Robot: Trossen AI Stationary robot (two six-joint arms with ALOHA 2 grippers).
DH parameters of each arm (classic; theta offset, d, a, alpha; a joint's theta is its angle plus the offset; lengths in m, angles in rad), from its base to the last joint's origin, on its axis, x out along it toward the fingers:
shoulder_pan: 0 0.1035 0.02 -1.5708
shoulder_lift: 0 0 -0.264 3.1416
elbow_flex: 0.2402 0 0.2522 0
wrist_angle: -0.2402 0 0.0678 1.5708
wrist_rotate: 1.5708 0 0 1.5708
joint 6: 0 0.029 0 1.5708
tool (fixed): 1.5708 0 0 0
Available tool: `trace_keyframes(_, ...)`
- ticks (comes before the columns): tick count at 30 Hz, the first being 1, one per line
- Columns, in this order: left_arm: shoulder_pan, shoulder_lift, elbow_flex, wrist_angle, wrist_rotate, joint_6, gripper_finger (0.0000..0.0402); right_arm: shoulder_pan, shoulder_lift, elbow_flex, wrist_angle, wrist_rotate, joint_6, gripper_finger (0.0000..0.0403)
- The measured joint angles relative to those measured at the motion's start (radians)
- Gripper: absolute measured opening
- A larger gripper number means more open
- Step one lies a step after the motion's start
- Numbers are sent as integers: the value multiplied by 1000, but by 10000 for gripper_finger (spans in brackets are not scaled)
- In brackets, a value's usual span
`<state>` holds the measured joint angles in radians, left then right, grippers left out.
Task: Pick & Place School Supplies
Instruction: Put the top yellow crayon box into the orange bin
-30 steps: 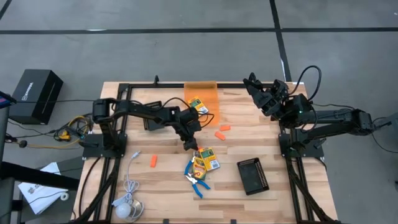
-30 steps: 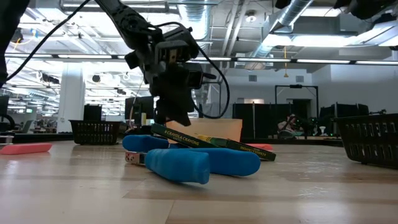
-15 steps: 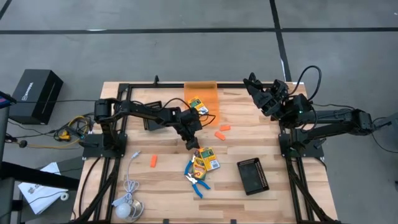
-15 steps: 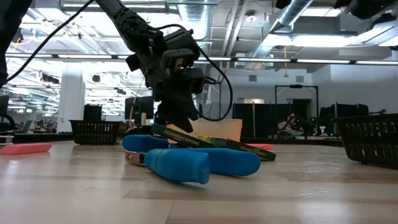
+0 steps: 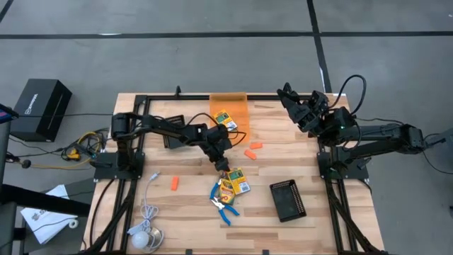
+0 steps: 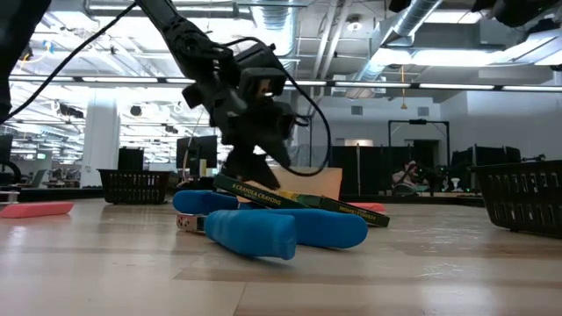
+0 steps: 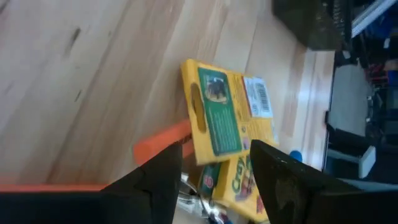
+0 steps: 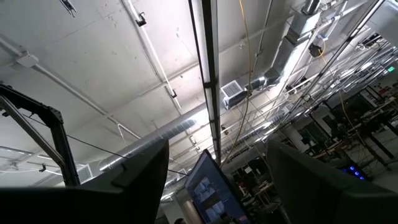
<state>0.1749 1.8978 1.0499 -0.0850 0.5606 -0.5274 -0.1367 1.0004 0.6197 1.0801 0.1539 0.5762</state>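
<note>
"CRAYOLA CRAYONS" on crayon box (image 6: 299, 203) edge

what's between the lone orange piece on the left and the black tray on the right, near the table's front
In the high view, the crayon boxes and blue-handled tool lie between the orange piece and the black tray.

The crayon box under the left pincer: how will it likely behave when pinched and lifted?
The crayon box looks like thin flat card, so probably light and somewhat crushable. It lies partly on another box and the blue-handled tool, so it may slide or tilt when touched. The open left pincer would probably grip its edges best.
</note>
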Motion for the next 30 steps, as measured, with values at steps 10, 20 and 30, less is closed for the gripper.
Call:
trace_keyframes(10,0,44,-1,4,-8,-30,183,7,0,0,-1,0,0,260)
trace_keyframes(20,-2,57,0,26,3,-32,178,12,0,0,-3,0,-4,260)
trace_keyframes(30,-7,59,-1,57,32,-57,168,12,0,0,-3,-1,-11,260)
